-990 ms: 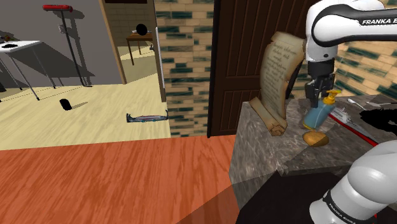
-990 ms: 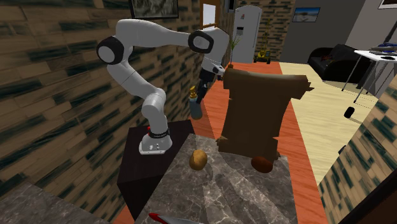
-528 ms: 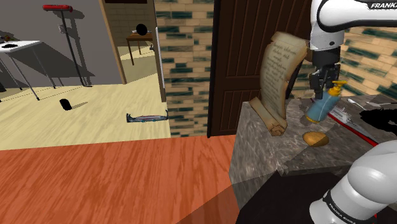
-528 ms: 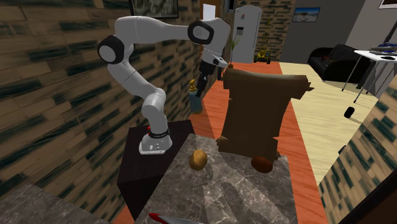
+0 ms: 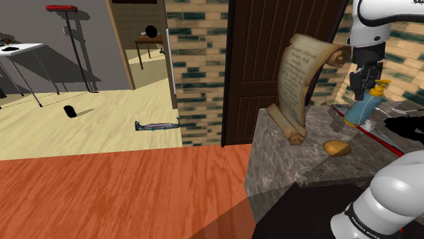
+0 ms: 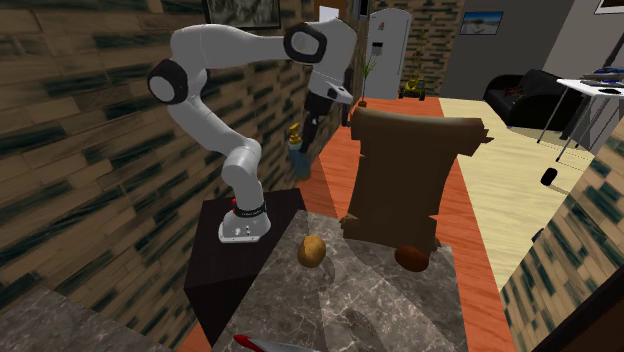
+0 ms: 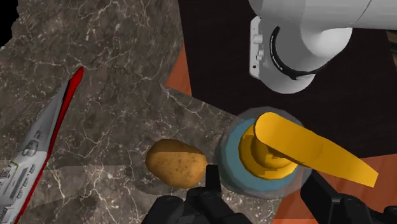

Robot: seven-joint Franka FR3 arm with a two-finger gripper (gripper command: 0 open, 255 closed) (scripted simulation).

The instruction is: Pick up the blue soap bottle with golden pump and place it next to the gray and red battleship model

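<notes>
The blue soap bottle (image 5: 363,108) with a golden pump (image 7: 299,150) hangs in the air above the marble counter (image 5: 285,159), clasped near its neck by my black gripper (image 5: 367,81), which is shut on it. In the wrist view the fingers (image 7: 213,182) press on both sides of the bottle's blue shoulder (image 7: 229,159). The gray and red battleship model (image 7: 38,153) lies flat on the counter beyond a potato (image 7: 176,163). From the shoulder view the ship's red hull (image 5: 374,134) runs well behind the bottle. In the second exterior view the bottle (image 6: 298,160) hangs below the gripper (image 6: 306,132).
A tall brown scroll (image 5: 302,81) stands on the counter at the shoulder view's left of the bottle. The potato (image 5: 336,147) lies near the counter's front. A dark brown lump (image 6: 412,258) sits by the scroll's foot. The arm's black stand (image 6: 240,250) adjoins the counter.
The gripper has carried the bottle up and toward the shoulder view's right, still well away from the battleship, on the far side of the potato from it. The grip stayed shut.
</notes>
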